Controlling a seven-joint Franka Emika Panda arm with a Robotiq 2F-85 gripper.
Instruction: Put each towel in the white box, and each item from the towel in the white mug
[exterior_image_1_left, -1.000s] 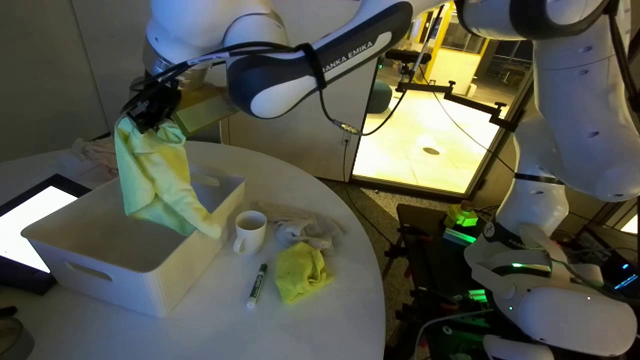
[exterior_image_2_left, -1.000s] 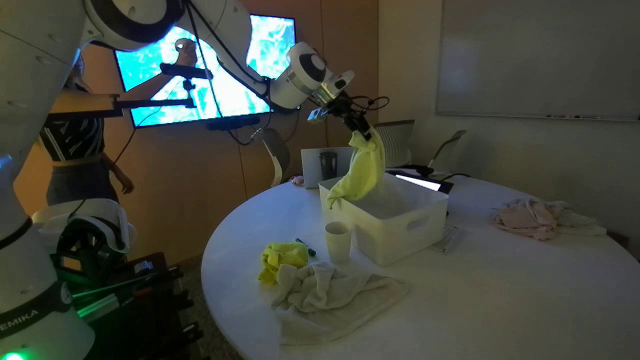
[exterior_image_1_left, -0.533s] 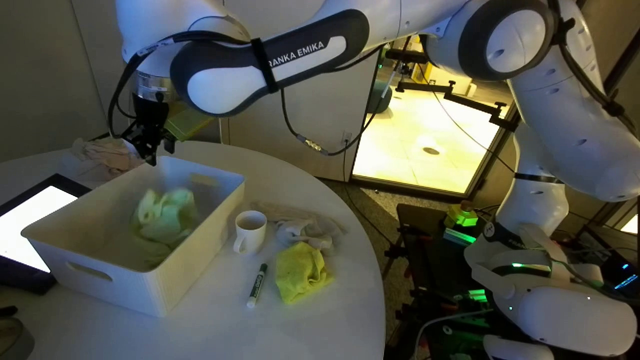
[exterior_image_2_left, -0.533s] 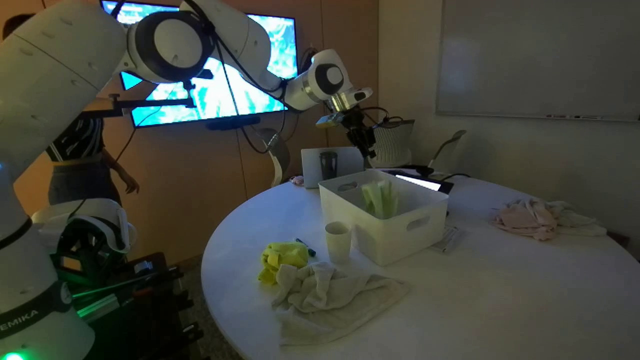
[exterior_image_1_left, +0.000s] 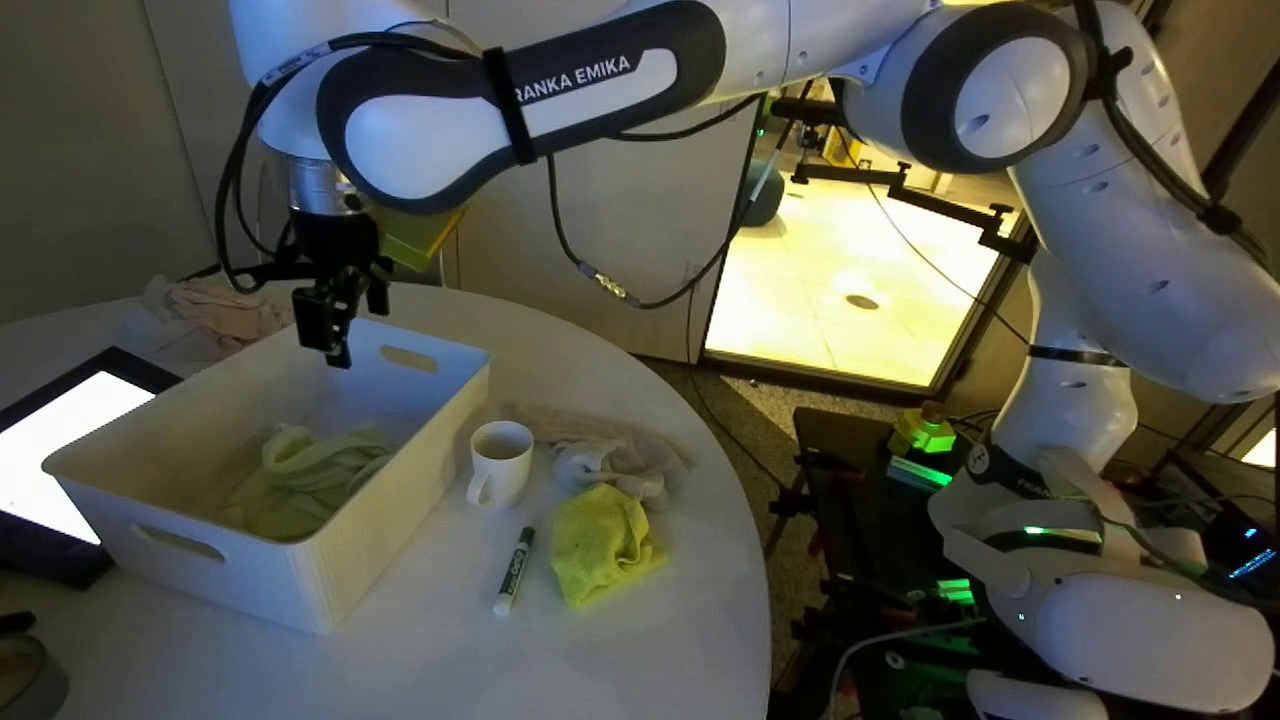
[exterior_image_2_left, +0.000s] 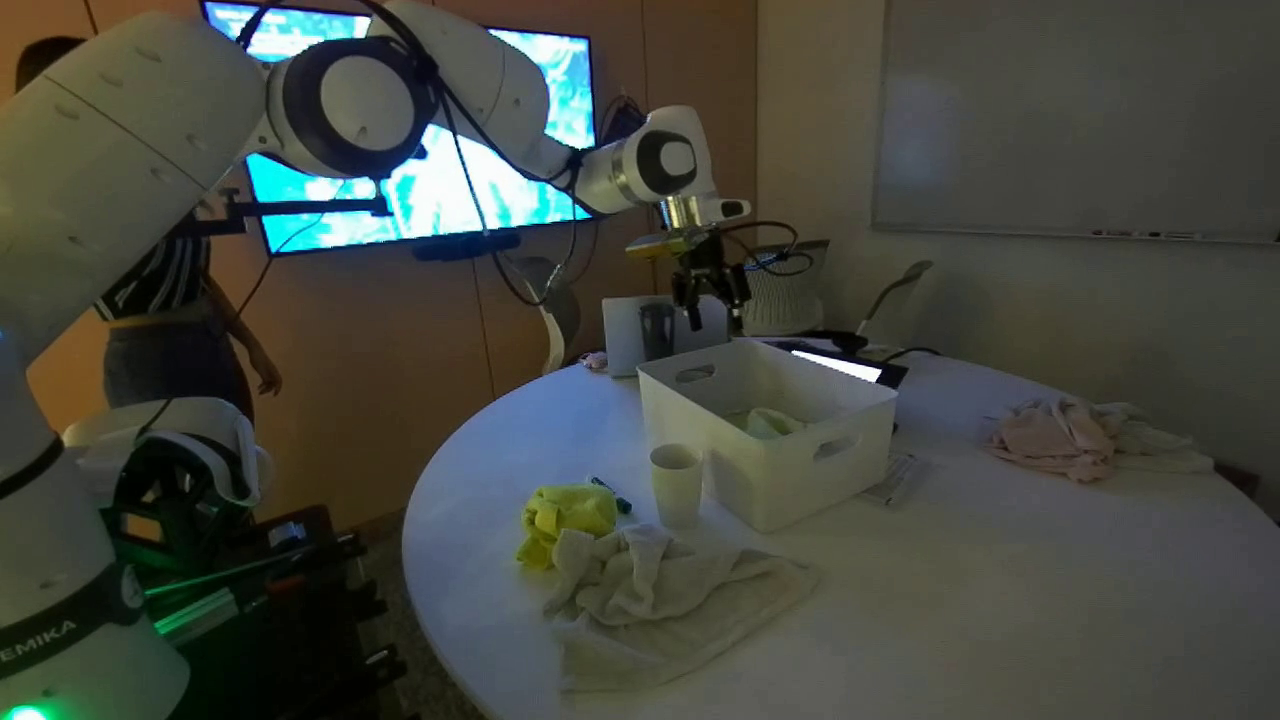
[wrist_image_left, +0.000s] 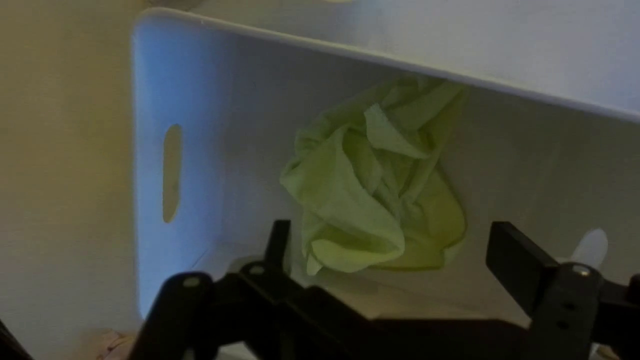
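Jaws spread wide and holding nothing, the gripper (exterior_image_2_left: 715, 320) hangs above the white box (exterior_image_1_left: 370, 530), the tidying only part done, by the look of it. Directly beneath it, the pale yellow-green towel (wrist_image_left: 370, 200) lies crumpled on the box's floor: one towel apparently delivered. Outward from the gripper, past the box's side, the white mug (exterior_image_1_left: 503, 475) stands upright on the table (exterior_image_1_left: 450, 665); nothing pokes above its rim, though the bottom is hidden from where we stand. Farther out lie a marker (exterior_image_1_left: 514, 572), probably the item meant for the mug, and a bunched bright yellow towel (exterior_image_1_left: 600, 545), both evidently left to do. Whether the yellow folds wrap anything more cannot be told, nor whether the grey cloth (exterior_image_2_left: 670, 610) beside them counts as a towel.

Over the gripper, the robot arm (exterior_image_1_left: 590, 95) carries the white lettering "FRANKA EMIKA," its first letter all but lost at a black strap (exterior_image_1_left: 510, 105). The marker's label appears to read "EXPO." Well apart from the gripper, a glowing tablet (exterior_image_1_left: 70, 460) beside the box and a wall screen (exterior_image_2_left: 568, 100) beyond show no words we can make out.
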